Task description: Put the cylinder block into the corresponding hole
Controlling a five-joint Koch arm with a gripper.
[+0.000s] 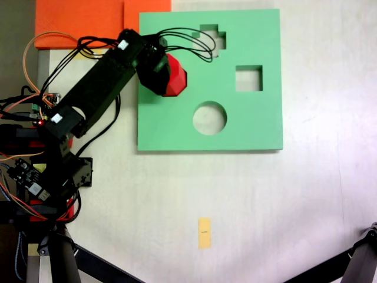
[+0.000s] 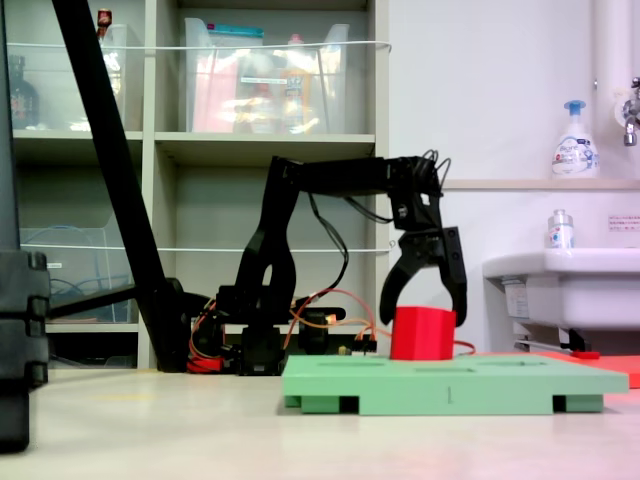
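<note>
In the fixed view from above, your gripper sits over the left part of the green foam board, partly covering the cylinder block. The corresponding hole is hidden beneath them. The round cutout and square cutout lie to the right.

In the fixed view from the side, your gripper has its jaws closed on the cylinder block, which stands on the green foam board.

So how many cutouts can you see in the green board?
3: a cross-shaped one near the top edge in the overhead-style fixed view, a square one at right, a round one lower middle. The red block and hand may hide another.
</note>
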